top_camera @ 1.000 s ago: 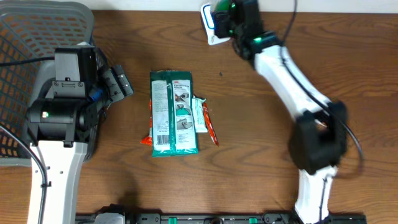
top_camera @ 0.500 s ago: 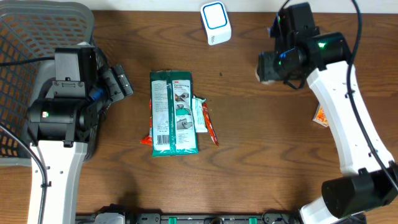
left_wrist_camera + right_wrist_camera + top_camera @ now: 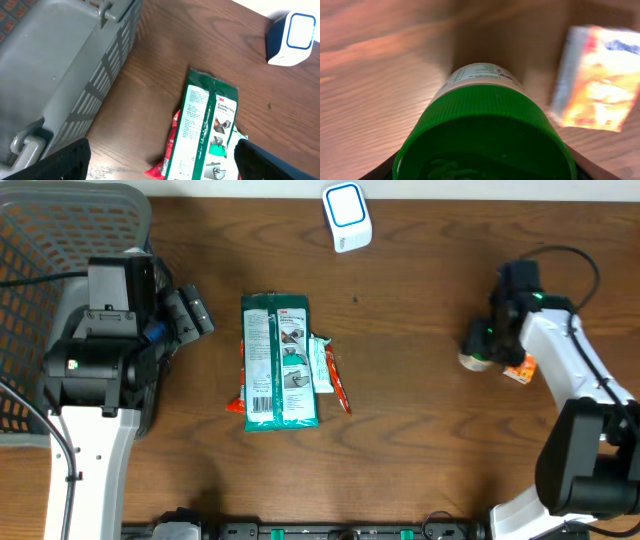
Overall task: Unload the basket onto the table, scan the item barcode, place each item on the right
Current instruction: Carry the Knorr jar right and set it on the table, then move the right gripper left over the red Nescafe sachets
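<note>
Item under inspection: a bottle with a ribbed green cap and a pale body. It carries a white label with small print. I cannot read the print, and I cannot make out a barcode on any face that shows.

Location: the bottle is on the right side of the table, just beside an orange packet. It is well apart from the white and blue scanner at the far edge. I cannot tell whether its base touches the wood.

Right gripper: clamped on the bottle, with the cap filling the wrist view between the two fingers.

Left gripper: jaws wide apart and holding nothing. It sits beside the grey basket.

Centre of table: a green packet lies flat on top of a red packet, with smaller sachets at its right edge.
</note>
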`<action>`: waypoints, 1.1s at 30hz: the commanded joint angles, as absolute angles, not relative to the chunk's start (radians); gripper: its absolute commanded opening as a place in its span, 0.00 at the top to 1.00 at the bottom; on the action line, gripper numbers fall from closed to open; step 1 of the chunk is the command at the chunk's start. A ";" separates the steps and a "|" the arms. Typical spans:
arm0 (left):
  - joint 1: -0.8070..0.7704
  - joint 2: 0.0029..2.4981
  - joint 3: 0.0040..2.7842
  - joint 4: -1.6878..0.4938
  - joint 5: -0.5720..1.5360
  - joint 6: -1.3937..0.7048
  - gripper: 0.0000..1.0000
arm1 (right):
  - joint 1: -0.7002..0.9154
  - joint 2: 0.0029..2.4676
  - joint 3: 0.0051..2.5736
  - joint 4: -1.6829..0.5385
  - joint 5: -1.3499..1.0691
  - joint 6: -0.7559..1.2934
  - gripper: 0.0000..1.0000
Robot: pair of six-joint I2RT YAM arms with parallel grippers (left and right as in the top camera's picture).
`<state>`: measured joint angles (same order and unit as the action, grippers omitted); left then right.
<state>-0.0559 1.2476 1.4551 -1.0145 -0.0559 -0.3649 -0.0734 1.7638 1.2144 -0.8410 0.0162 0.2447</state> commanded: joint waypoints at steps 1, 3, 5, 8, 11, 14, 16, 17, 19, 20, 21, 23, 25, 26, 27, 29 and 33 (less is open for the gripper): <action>-0.052 1.248 1.463 -1.017 -0.065 -0.352 0.09 | -0.142 1.750 1.186 -0.822 0.036 0.257 0.92; -0.052 1.248 1.463 -1.017 -0.065 -0.352 0.09 | -0.186 1.750 1.182 -0.822 0.036 0.257 0.88; -0.052 1.248 1.463 -1.017 -0.065 -0.352 0.09 | -0.209 1.750 1.182 -0.814 0.037 0.255 0.86; -0.052 1.248 1.463 -1.017 -0.065 -0.352 0.09 | -0.232 1.750 1.182 -0.798 0.058 0.245 0.84; -0.052 1.248 1.463 -1.017 -0.065 -0.352 0.08 | -0.240 1.750 1.182 -0.789 0.081 0.245 0.78; -0.052 1.248 1.463 -1.017 -0.065 -0.352 0.09 | -0.241 1.750 1.182 -0.790 0.077 0.245 0.53; -0.052 1.248 1.463 -1.017 -0.065 -0.352 0.09 | -0.241 1.750 1.182 -0.796 0.077 0.245 0.40; -0.052 1.248 1.463 -1.017 -0.065 -0.352 0.09 | -0.241 1.750 1.183 -0.801 0.077 0.245 0.32; -0.052 1.248 1.463 -1.017 -0.065 -0.352 0.08 | -0.241 1.750 1.183 -0.807 0.075 0.229 0.12; -0.052 1.248 1.463 -1.017 -0.065 -0.352 0.09 | -0.241 1.750 1.186 -0.814 0.073 0.213 0.03; -0.052 1.248 1.463 -1.017 -0.065 -0.352 0.08 | -0.241 1.748 1.192 -0.828 0.073 0.202 0.01; -0.052 1.248 1.463 -1.017 -0.065 -0.352 0.09 | -0.241 1.744 1.211 -0.856 0.074 0.193 0.01; -0.052 1.248 1.463 -1.017 -0.065 -0.352 0.08 | -0.242 1.740 1.279 -0.925 0.074 0.192 0.01; -0.052 1.248 1.463 -1.017 -0.065 -0.352 0.08 | -0.241 1.740 1.304 -0.949 0.074 0.192 0.01; -0.052 1.248 1.463 -1.017 -0.065 -0.352 0.09 | -0.241 1.740 1.339 -0.980 0.073 0.193 0.01; -0.052 1.248 1.463 -1.017 -0.065 -0.352 0.08 | -0.238 1.740 1.412 -1.045 0.073 0.193 0.01; -0.052 1.248 1.463 -1.017 -0.065 -0.352 0.09 | -0.215 1.740 1.560 -1.171 0.008 0.193 0.01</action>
